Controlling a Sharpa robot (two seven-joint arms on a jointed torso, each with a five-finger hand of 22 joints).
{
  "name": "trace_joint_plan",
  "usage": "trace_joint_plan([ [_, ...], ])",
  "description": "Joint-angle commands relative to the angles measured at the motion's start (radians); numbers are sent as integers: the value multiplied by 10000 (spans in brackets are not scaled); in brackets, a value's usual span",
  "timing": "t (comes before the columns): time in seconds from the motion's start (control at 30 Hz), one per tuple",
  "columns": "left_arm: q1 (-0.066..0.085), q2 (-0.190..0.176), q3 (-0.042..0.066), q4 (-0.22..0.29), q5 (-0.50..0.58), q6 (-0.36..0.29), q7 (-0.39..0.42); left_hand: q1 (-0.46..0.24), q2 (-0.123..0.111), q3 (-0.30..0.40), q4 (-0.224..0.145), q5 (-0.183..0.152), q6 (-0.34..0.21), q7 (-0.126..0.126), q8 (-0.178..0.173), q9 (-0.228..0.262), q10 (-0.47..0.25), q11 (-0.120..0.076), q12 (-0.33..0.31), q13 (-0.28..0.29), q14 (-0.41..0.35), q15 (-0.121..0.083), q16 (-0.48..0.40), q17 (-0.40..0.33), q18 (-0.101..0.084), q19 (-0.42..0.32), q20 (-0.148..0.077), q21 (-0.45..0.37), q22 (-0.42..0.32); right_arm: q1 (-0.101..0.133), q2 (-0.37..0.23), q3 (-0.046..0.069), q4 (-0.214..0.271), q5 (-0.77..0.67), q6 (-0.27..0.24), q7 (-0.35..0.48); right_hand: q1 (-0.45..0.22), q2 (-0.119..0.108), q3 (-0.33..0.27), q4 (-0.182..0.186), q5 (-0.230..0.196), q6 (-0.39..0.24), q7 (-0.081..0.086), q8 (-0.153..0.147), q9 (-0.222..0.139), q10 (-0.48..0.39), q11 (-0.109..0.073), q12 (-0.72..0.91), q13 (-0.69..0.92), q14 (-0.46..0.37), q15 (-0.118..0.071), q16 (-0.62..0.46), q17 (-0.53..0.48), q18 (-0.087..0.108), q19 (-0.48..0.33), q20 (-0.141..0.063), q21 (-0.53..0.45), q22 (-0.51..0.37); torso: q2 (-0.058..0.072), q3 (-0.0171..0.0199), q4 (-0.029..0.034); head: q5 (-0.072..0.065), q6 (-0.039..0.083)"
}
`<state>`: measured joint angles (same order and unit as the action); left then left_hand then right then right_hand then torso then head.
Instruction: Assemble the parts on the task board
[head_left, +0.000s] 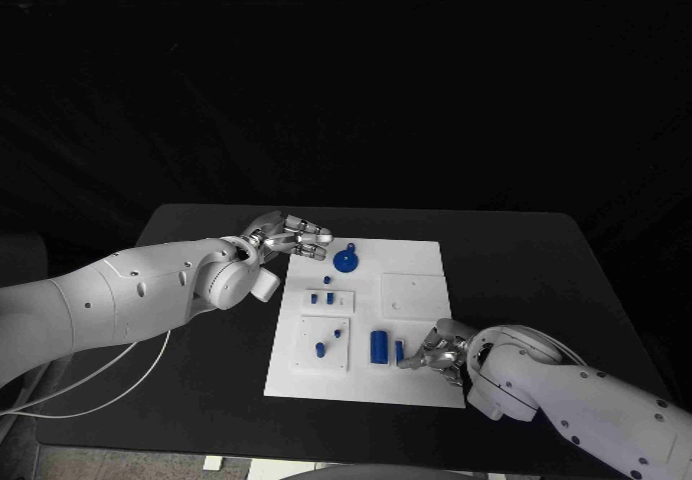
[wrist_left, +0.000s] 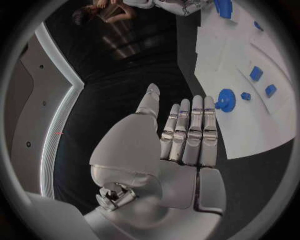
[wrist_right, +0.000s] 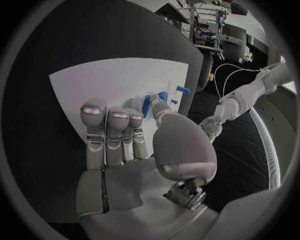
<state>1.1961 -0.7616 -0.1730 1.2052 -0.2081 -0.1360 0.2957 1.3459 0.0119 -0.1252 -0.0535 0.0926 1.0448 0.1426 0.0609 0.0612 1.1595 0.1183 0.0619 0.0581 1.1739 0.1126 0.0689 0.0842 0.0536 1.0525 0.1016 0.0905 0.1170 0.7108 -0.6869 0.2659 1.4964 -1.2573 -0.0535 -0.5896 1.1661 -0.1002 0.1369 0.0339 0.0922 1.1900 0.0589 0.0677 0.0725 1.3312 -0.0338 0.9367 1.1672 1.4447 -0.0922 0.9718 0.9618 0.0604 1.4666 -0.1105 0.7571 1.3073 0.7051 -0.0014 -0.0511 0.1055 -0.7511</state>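
Note:
The white task board (head_left: 411, 290) lies in the middle of the black table. A blue gear (head_left: 346, 262) sits near its far left corner. My left hand (head_left: 296, 237) hovers at that corner, fingers (wrist_left: 187, 125) stretched out flat, tips just short of the gear (wrist_left: 225, 100), holding nothing. A thick blue cylinder (head_left: 379, 346) and a thin blue bar (head_left: 400, 351) stand near the board's front edge. My right hand (head_left: 440, 352) is right beside them with fingers curled; its thumb (wrist_right: 161, 111) reaches next to the blue bar (wrist_right: 147, 106) without gripping it.
Small blue parts (head_left: 320, 298) sit on a raised plate at the board's left, and two more (head_left: 329, 340) on the plate below it. A square plate (head_left: 413, 290) lies bare on the right. A white cable (head_left: 87, 385) trails off the table's left front.

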Motion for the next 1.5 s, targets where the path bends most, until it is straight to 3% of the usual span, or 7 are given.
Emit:
trace_joint_plan([
  [0.03,5,8,5,25,-23,143,30,-33,41,-4,39,1,-54,-37,33,13,31,14,-17,10,79,1,-39,13,-104,-5,-51,52,-10,-42,8,-21,-49,-130,225,1,-75,-130,422,-116,-104,39,-4,-44,-28,-54,15,-13,-2,46,-9,-40,11,-16,413,-40,-37,946,2,-4,2,-8,0],
  [0.2,5,14,5,25,-23,152,27,-27,83,8,46,13,-53,-38,35,14,32,13,-16,10,83,0,-37,13,-104,-7,-51,52,-12,-47,41,-21,-66,-134,97,-56,-249,-7,959,-38,-378,98,-38,-35,-26,-35,-3,-2,1,52,-25,-30,19,-19,426,-54,-22,948,3,-7,4,-13,1],
  [0.33,5,19,4,24,-23,166,22,-24,109,12,51,33,-56,-38,34,13,30,12,-17,10,79,0,-39,12,-104,-6,-51,54,-12,-49,88,-21,-82,-148,7,-110,-297,-67,1441,9,-440,131,-57,-40,-39,2,-38,-19,20,48,-59,-25,69,-61,431,-111,-18,947,-1,-9,0,-24,-4],
  [0.7,5,23,4,26,-23,172,10,-20,130,10,53,35,-57,-40,34,13,28,11,-17,9,79,1,-38,12,-105,-9,-51,54,-14,-54,214,-20,-138,-381,-421,-275,-356,59,1705,-9,-436,238,-101,-36,-29,62,-69,2,69,68,-77,-4,133,-79,453,-129,19,953,-4,-11,4,-46,13],
  [0.73,5,23,4,26,-23,174,9,-18,137,9,54,36,-58,-40,34,13,28,11,-18,9,78,1,-38,11,-105,-10,-51,54,-14,-54,223,-20,-149,-398,-446,-274,-441,21,1943,13,-437,249,-108,-43,-31,93,-84,18,92,83,-96,13,156,-86,468,-139,36,957,1,-10,1,-53,20],
  [1.03,5,23,3,22,-20,198,-20,-18,137,9,54,36,-58,-40,34,13,28,11,-18,9,78,1,-38,11,-105,-10,-51,54,-14,-57,305,-20,-270,-459,-346,-278,-452,11,2352,-364,-435,270,-117,-39,-27,90,-87,-3,128,77,-89,-12,171,-100,462,-145,59,961,0,-6,7,-56,9],
  [1.5,5,16,2,17,-32,200,-32,-18,137,9,54,36,-58,-40,34,13,28,11,-18,9,78,1,-38,11,-105,-10,-51,54,-14,-97,510,-45,-654,-466,-338,-298,-667,267,2542,-1034,-393,335,-147,-39,5,77,-92,18,138,82,-67,-6,126,-76,451,-104,61,959,0,-4,3,-66,-8],
])
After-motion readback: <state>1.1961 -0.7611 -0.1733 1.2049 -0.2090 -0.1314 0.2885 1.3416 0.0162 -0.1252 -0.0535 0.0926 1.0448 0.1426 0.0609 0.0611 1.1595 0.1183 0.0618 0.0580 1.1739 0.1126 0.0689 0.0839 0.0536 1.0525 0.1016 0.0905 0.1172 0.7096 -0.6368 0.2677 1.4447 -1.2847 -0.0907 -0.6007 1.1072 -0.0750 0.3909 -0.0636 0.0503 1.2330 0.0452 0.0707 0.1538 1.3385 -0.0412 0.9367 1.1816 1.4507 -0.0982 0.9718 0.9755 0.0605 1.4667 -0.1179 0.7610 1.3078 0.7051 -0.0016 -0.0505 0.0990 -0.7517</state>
